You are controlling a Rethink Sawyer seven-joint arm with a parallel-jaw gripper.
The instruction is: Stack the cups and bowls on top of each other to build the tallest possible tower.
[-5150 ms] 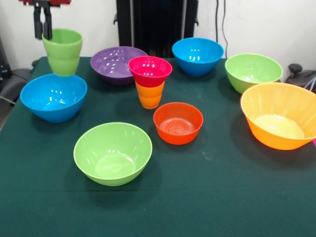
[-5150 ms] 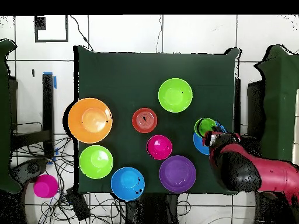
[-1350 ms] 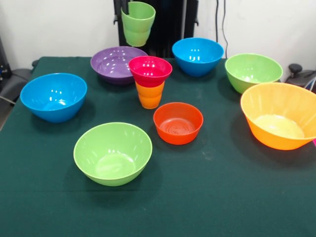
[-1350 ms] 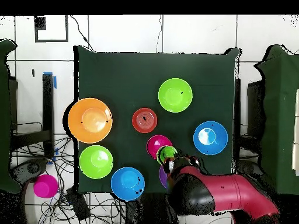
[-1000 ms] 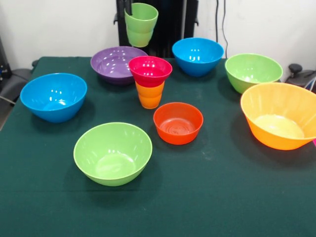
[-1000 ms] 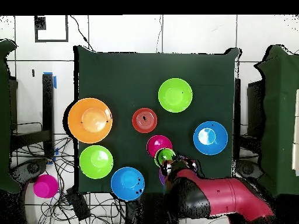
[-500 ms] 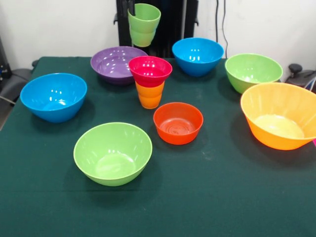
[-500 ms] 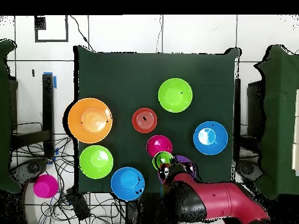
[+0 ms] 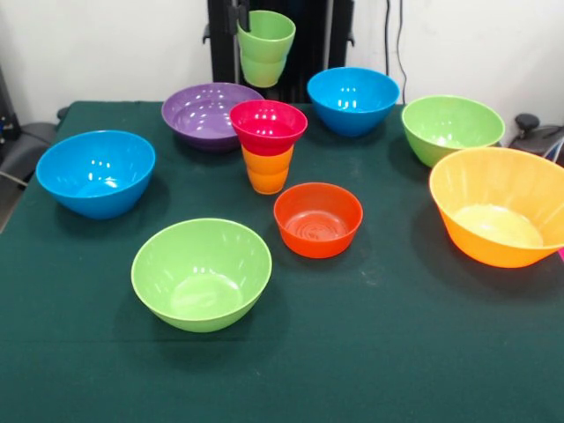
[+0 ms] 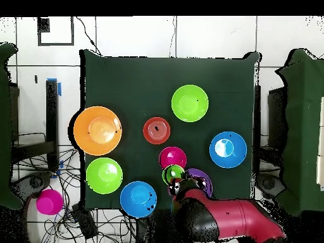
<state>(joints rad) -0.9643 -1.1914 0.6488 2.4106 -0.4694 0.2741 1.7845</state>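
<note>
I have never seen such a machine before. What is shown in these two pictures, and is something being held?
This is a robot arm, red and black, working at a table covered in green cloth. One picture looks across the table; the other looks straight down from above. On the cloth are plastic bowls: purple, two blue, two green, a large orange one and a small orange-red one. A magenta bowl sits on an orange cup. The arm's hand holds a light green cup in the air.
</note>
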